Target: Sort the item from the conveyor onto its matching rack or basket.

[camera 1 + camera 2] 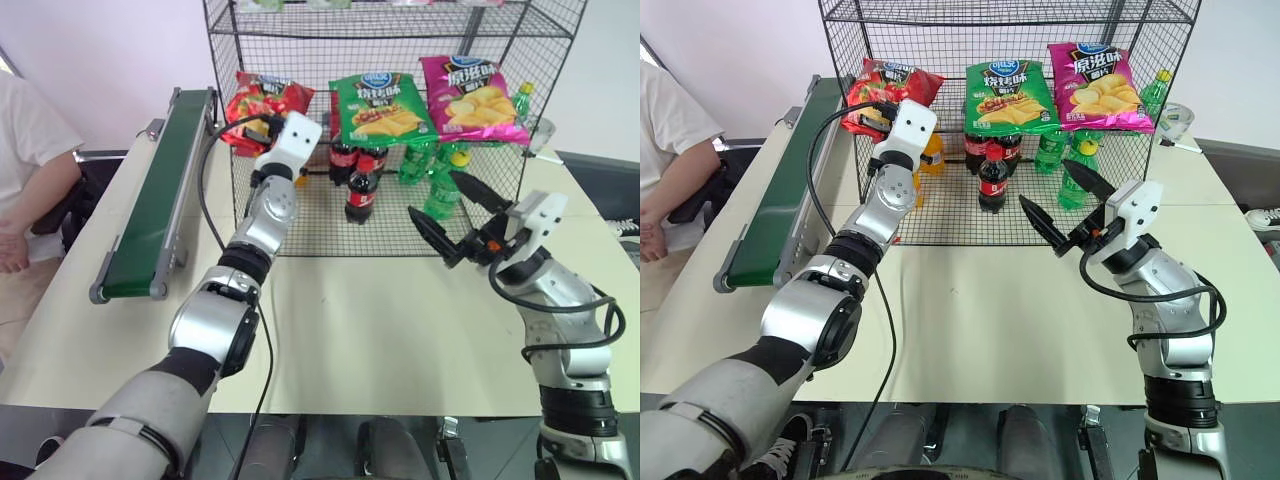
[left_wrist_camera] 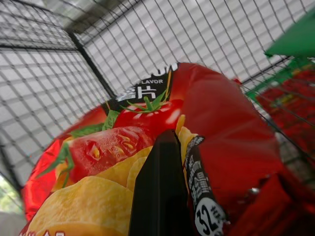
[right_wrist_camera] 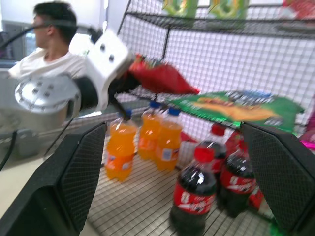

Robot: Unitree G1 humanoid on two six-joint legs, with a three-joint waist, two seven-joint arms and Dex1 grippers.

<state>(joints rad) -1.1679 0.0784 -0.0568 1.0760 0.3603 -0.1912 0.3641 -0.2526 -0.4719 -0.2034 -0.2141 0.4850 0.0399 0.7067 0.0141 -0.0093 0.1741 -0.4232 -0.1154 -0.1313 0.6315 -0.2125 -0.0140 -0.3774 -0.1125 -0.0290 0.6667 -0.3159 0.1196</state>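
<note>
A: so where's the red chip bag (image 1: 262,103) right now?
B: up on the rack (image 1: 400,20), left end of the shelf with the green bag (image 1: 382,106) and pink bag (image 1: 472,98). The left gripper (image 1: 262,128) has its jaws pinched shut on it.
A: and the right gripper (image 1: 450,215)?
B: jaws spread wide, nothing in them, hovering over the bench (image 1: 400,340) by the rack's front edge. The conveyor (image 1: 155,200) runs along the bench's left edge.

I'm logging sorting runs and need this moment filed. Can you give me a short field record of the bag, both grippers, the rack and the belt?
item: red chip bag, at the left end of the rack's chip shelf
left gripper: shut on the red chip bag
right gripper: open, holding nothing, in front of the rack
rack: green chip bag and pink chip bag beside the red one; drink bottles below
conveyor: nothing on the belt
</note>
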